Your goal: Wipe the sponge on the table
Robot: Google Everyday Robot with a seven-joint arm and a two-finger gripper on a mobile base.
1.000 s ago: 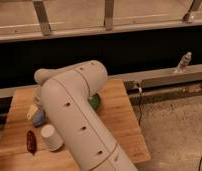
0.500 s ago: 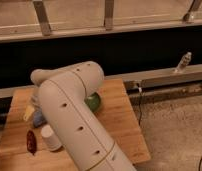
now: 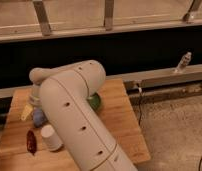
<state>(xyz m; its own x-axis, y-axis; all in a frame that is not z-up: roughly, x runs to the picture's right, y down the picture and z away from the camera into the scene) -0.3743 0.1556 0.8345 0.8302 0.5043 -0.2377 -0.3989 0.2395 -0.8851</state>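
The table is a light brown plank top at lower left. The sponge, a small blue-grey block, lies near the table's left side, partly covered by my wrist. My big white arm fills the middle of the camera view and reaches left. The gripper hangs at its end, right above the sponge and mostly hidden behind the wrist housing. It stands open, and I see nothing held in it.
A white cup stands in front of the sponge, with a dark red chili-like item to its left. The yellow piece left of the sponge is part of my gripper, and something green shows behind the arm. A white bottle stands on the far ledge. Speckled floor lies to the right.
The arm's elbow has swung slightly left and the wrist has moved a little up and sideways. Nothing on the table has moved.
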